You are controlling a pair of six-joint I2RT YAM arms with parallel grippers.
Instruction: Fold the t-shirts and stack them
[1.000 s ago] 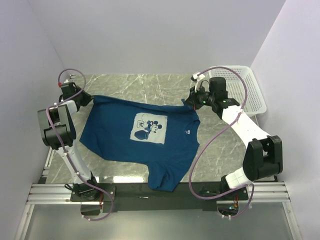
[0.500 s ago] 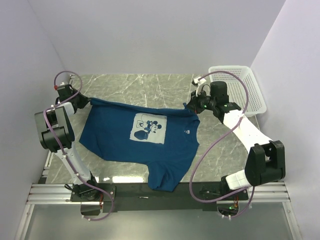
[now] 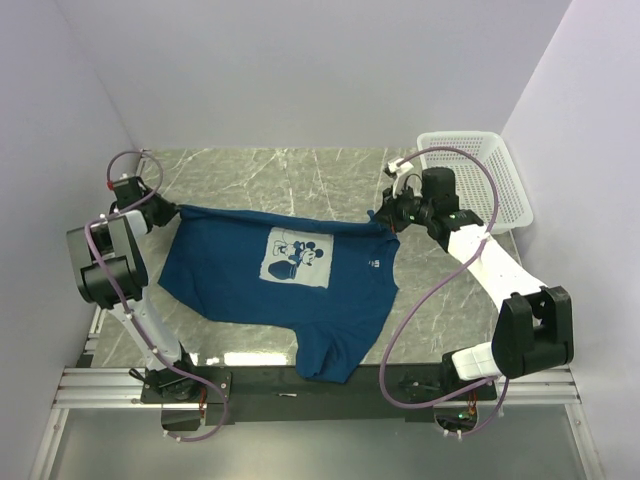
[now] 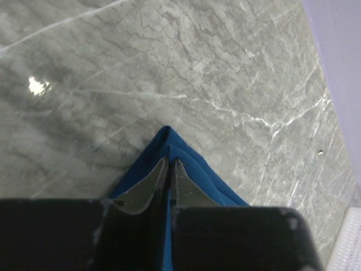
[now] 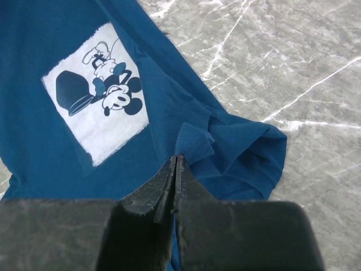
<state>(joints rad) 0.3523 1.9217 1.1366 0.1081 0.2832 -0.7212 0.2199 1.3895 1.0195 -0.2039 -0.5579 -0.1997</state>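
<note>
Two pincers gripped the dark blue t-shirt (image 3: 300,295). The left pincer (image 4: 169,161) was closed on a pointed corner of cloth, and the right pincer (image 5: 176,158) was closed on a bunched fold. The shirt's far edge stretched between them, with the rest spread on the marble table (image 3: 300,168). Its white print (image 3: 298,256) lay nearer the right pincer. A white basket (image 3: 495,175) stood just outside the right pincer.
</note>
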